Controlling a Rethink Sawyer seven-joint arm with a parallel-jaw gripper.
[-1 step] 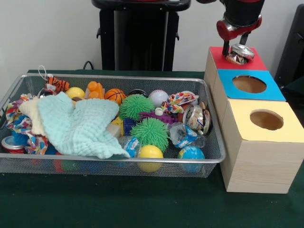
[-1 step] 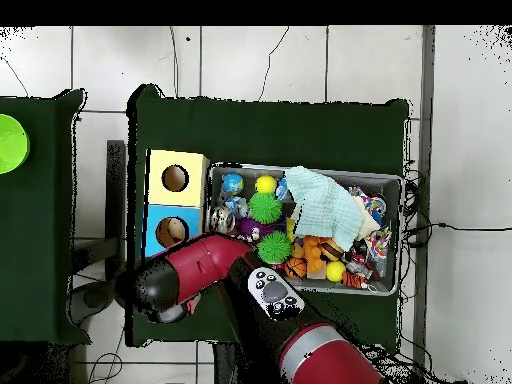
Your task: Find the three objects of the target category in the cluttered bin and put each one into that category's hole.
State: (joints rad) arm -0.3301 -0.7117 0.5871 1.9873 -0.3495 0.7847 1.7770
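Crushed metal can (image 1: 239, 52) sits below the open gripper (image 1: 238, 49) at upper right, over the red box's hole (image 1: 237, 59) (mesh bin (image 1: 214, 142) lies left).

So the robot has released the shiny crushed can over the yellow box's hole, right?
Not quite. The gripper has released the shiny crushed can over the red box, not the yellow box. The front view shows it: the yellow one's hole is empty, nearest the camera.
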